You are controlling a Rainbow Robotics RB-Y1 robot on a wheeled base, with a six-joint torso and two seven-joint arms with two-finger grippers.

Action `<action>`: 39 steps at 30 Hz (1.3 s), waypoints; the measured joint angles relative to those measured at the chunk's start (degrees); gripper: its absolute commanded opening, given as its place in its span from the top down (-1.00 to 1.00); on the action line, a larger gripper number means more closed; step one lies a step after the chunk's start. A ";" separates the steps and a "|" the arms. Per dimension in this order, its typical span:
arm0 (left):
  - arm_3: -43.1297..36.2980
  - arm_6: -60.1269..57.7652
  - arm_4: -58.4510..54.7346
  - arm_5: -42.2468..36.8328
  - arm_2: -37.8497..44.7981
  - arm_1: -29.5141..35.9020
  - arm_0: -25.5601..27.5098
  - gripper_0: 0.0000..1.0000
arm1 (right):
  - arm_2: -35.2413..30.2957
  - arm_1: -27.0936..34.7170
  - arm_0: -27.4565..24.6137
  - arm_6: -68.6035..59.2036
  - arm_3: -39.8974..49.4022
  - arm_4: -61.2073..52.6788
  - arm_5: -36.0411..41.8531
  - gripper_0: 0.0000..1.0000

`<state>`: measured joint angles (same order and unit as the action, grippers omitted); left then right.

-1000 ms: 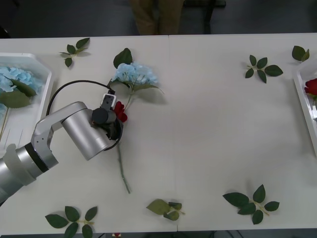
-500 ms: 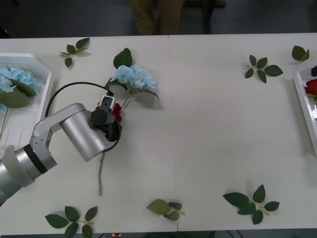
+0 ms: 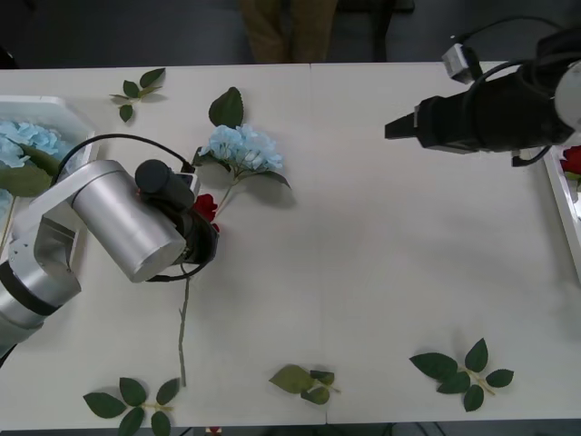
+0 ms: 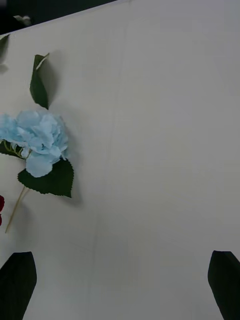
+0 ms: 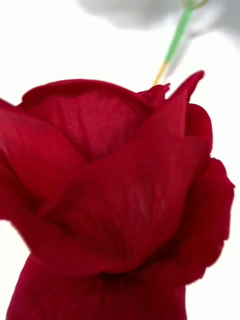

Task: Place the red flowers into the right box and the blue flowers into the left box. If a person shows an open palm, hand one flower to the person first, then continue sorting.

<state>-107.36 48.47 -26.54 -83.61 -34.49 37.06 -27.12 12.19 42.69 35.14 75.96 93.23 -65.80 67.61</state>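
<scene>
Left gripper (image 3: 201, 238), centre-left, apparently clamps a red rose (image 3: 204, 207). Right gripper (image 3: 392, 128), upper right, open. Next: carry the rose to the right box (image 3: 556, 173).

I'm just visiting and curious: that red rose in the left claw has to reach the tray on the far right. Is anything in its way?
The red rose sits at the left claw. Between it and the right box lies bare table. The right claw hangs over the far side, possibly crossing a high path.

- Rose (image 3: 205, 207): dark red bloom, green stem.
- Hydrangea (image 3: 241, 148): light blue head, dark green leaves.
- Desk (image 3: 363, 254): plain off-white.
- Left box (image 3: 83, 136): white.
</scene>
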 measured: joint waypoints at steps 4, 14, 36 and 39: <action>-2.69 0.01 -1.03 -6.08 2.51 -0.24 0.09 1.00 | 6.17 -0.16 -0.01 0.00 0.01 1.09 -6.49 -1.00; -9.66 21.33 -11.56 -2.48 16.62 -4.48 0.10 1.00 | 12.43 -0.12 -1.17 5.73 0.05 -9.51 -16.04 -1.00; -9.79 69.66 -36.89 40.65 21.16 -13.28 0.15 1.00 | 12.45 19.51 -17.02 72.93 -5.76 -86.40 -17.77 -1.00; -9.79 70.34 -39.00 40.67 21.11 -15.16 0.17 1.00 | 12.45 17.47 -18.22 79.31 -5.76 -86.55 -17.42 -1.00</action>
<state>-117.15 118.81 -65.53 -42.94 -13.38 21.89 -26.95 24.64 60.16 16.92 155.28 87.47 -152.34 50.19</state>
